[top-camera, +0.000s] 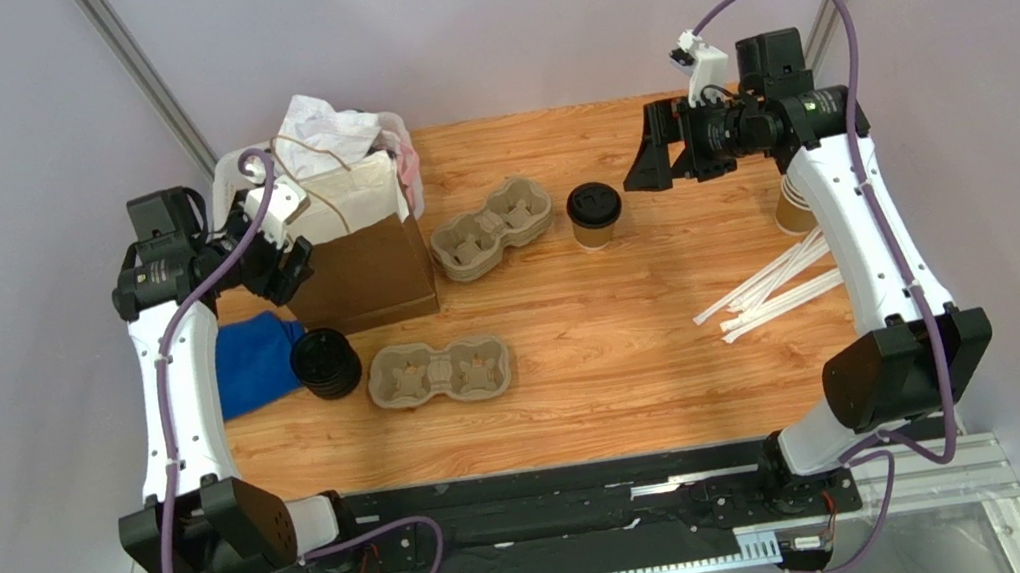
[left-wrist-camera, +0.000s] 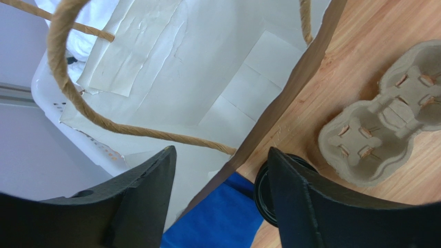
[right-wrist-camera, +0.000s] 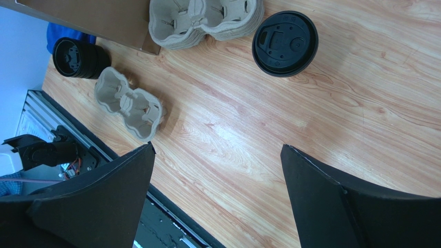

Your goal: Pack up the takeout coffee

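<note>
The takeout coffee [top-camera: 595,213], a tan cup with a black lid, stands upright on the wooden table right of the carrier stack; the right wrist view shows its lid [right-wrist-camera: 285,43] from above. The brown paper bag [top-camera: 360,256] stands open at the left, its pale inside [left-wrist-camera: 171,72] and rope handle [left-wrist-camera: 67,98] in the left wrist view. My left gripper [top-camera: 290,266] [left-wrist-camera: 220,151] is open and straddles the bag's near edge. My right gripper [top-camera: 648,152] [right-wrist-camera: 217,146] is open and empty, held above the table right of the coffee.
A stack of pulp cup carriers [top-camera: 493,229] sits between bag and coffee; a single carrier [top-camera: 442,371] lies nearer. Black lids [top-camera: 326,364] and a blue cloth [top-camera: 254,363] are at the left. White straws [top-camera: 775,290] and lidless cups [top-camera: 796,206] are at the right. A white bin [top-camera: 334,131] stands behind the bag.
</note>
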### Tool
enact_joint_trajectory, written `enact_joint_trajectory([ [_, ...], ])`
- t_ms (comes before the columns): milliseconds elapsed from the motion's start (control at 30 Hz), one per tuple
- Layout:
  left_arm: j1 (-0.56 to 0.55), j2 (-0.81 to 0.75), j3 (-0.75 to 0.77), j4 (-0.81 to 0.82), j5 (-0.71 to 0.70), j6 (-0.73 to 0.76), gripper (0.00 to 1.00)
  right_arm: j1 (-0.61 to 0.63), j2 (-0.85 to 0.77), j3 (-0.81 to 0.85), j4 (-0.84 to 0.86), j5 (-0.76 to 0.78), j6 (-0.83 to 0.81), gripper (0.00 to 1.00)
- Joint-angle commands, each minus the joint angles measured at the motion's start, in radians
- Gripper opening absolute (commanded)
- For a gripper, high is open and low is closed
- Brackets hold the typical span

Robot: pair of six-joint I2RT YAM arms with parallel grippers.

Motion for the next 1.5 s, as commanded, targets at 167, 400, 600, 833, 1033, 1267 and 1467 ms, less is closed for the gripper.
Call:
enact_joint_trajectory([
  [167,0.003,-0.014,0.022,0.037,0.081,0.111,0.23,-0.018,-0.004,0.028,-0.014,-0.050,-0.009,0.97],
  [400,-0.005,-0.056,0.158,0.037,0.153,0.004,0.00,-0.044,-0.024,0.040,-0.027,-0.061,-0.023,0.97],
  [600,-0.123,-0.095,0.294,0.038,0.173,-0.093,0.00,-0.067,-0.045,0.068,-0.052,-0.065,-0.044,0.97],
  [833,-0.379,-0.160,0.331,0.038,0.142,-0.090,0.00,-0.135,-0.089,0.154,-0.107,-0.012,-0.136,0.98],
  [1033,-0.607,-0.195,0.282,-0.049,0.221,0.068,0.00,-0.144,-0.166,0.233,-0.132,0.051,-0.214,1.00],
  [1267,-0.861,-0.172,0.135,-0.250,0.241,0.502,0.00,-0.136,-0.282,0.270,-0.147,-0.127,-0.358,1.00],
  [1467,-0.974,-0.086,0.098,-0.293,0.237,0.752,0.00,0.075,-0.298,0.263,-0.282,-0.132,-0.555,1.00],
])
